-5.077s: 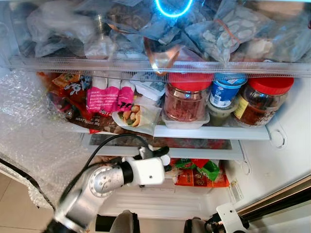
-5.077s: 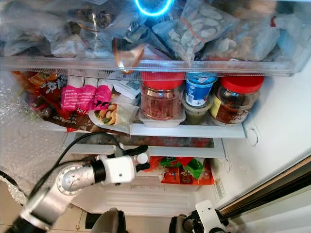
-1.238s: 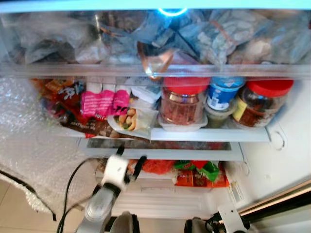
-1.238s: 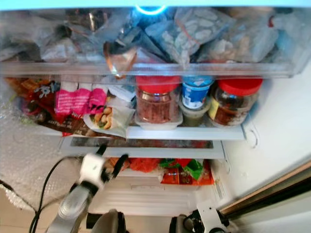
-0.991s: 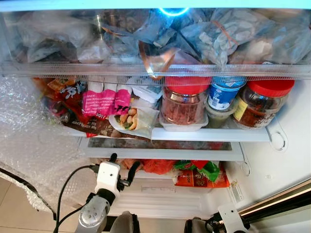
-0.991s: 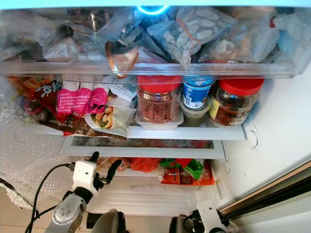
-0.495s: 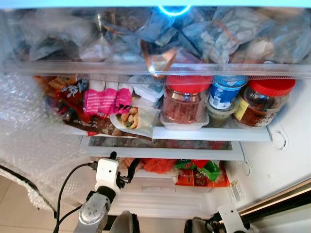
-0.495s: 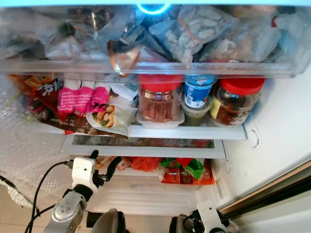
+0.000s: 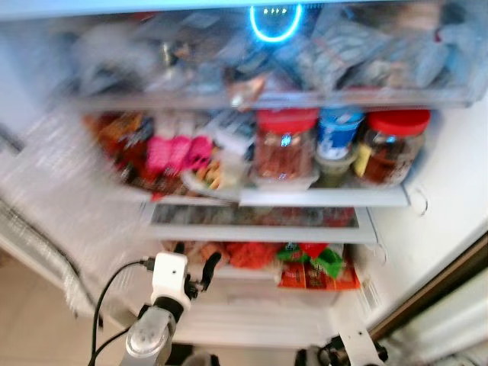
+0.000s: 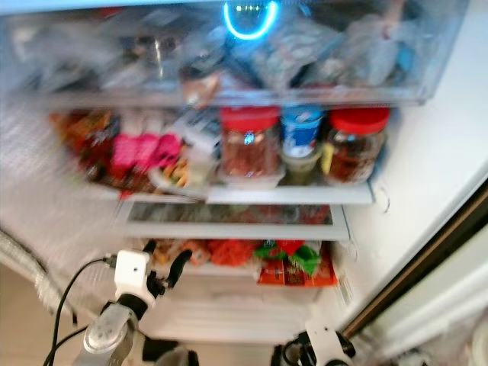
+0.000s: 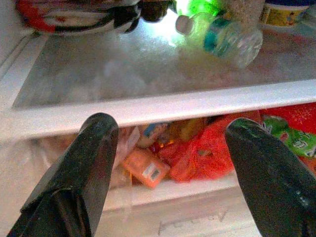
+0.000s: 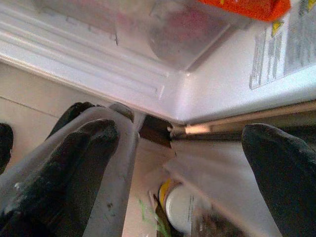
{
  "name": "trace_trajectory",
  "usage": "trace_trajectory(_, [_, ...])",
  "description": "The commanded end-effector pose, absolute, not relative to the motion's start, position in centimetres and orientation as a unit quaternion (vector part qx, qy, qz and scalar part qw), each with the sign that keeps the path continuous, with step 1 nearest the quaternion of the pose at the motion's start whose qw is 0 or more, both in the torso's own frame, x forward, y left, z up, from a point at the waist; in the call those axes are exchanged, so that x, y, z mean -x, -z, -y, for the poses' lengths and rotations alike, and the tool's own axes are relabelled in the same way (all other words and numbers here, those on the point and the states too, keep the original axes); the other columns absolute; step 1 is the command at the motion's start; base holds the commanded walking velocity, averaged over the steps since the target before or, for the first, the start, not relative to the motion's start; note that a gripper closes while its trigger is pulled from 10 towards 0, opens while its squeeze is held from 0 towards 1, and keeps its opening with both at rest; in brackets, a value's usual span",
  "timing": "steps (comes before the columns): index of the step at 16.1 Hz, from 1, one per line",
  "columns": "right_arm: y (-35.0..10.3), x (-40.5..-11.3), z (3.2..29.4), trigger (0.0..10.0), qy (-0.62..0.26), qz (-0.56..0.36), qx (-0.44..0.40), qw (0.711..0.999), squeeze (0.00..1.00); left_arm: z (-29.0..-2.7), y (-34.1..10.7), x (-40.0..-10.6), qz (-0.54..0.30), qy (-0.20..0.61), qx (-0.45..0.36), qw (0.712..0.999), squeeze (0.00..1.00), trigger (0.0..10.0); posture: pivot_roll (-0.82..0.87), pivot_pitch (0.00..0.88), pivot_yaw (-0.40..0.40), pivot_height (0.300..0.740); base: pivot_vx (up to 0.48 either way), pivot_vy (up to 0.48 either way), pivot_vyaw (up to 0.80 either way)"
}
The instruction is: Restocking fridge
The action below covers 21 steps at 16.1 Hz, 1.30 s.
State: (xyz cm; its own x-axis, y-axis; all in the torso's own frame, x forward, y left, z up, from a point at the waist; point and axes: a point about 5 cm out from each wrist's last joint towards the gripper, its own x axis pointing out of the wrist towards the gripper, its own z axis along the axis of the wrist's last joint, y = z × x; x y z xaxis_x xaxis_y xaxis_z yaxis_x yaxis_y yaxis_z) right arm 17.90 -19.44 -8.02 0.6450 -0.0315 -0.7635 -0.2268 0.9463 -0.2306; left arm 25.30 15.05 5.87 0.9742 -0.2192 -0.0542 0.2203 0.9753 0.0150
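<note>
Hanging low at the foot of the open fridge [image 9: 446,191], the right hand [image 12: 182,143] has its two black fingers spread wide with nothing between them; beyond them lie the fridge's bottom edge and a strip of floor.

Nearer the middle, the left hand [image 9: 192,263] is raised in front of the bottom drawer [image 9: 267,293], fingers [image 11: 84,168] parted and empty, pointing into the gap under the lowest white shelf edge [image 11: 163,106]. Just past the fingertips, inside the drawer, sit a small orange packet [image 11: 147,168] and a bunched red net bag [image 11: 207,155], with a green and red packet [image 9: 316,263] further to the robot's right.

Above that shelf edge, the wrist camera shows a frosted glass shelf carrying a clear plastic bottle [image 11: 222,34] lying on its side, long axis running across the shelf, cap end towards the robot's left.

One level up, in the blurred head views, a shelf holds pink pouches [image 9: 175,152] on the left, then a red-lidded jar [image 9: 284,145], a blue-topped tub [image 9: 338,133] stacked on a pale green container, and a second red-lidded jar [image 9: 393,145] at the right. Bubble wrap [image 9: 61,198] hangs along the left side.

Furthest back and highest, a clear drawer [image 9: 152,99] is packed with plastic bags, and a blue ring of light [image 9: 274,21] is reflected in its front.
</note>
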Motion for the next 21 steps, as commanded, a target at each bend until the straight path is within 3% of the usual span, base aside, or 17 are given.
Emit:
trace_trajectory(1, [10.3, -12.9, 19.3, 10.0, -0.068, -0.508, 0.146, 0.846, 0.00, -15.6, -5.9, -25.3, -0.030, 0.102, -0.016, 0.994, 0.00, 10.0, 0.00, 0.125, 0.038, 0.643, -0.319, 0.000, 0.00])
trace_trajectory(8, [10.2, -13.3, 19.5, 10.0, -0.059, -0.505, 0.143, 0.849, 0.00, -15.9, -5.1, -25.9, -0.048, 0.080, -0.017, 0.996, 0.00, 10.0, 0.00, 0.172, 0.029, 0.643, -0.314, 0.000, 0.00])
trace_trajectory(12, [10.2, -13.4, 19.4, 10.0, -0.058, -0.505, 0.139, 0.850, 0.00, -19.3, -0.1, -24.6, -0.173, 0.023, -0.045, 0.984, 0.00, 10.0, 0.00, 0.186, 0.026, 0.643, 0.000, 0.000, 0.00])
trace_trajectory(16, [10.1, -13.5, 19.4, 10.0, -0.057, -0.505, 0.139, 0.850, 0.00, -21.6, 5.5, -20.7, -0.351, 0.009, -0.096, 0.931, 0.00, 10.0, -0.01, 0.185, 0.023, 0.643, 0.000, 0.000, 0.00])
trace_trajectory(19, [10.1, -13.5, 19.5, 10.0, -0.055, -0.503, 0.139, 0.851, 0.00, -22.1, 6.6, -19.4, -0.395, -0.008, -0.102, 0.913, 0.00, 10.0, -0.01, 0.189, 0.020, 0.643, 0.000, 0.000, 0.00])
trace_trajectory(21, [10.1, -13.5, 19.6, 10.0, -0.056, -0.505, 0.141, 0.850, 0.00, -21.6, 6.9, -19.3, -0.393, -0.013, -0.091, 0.915, 0.00, 10.0, 0.00, 0.190, 0.016, 0.643, 0.000, 0.403, 0.00])
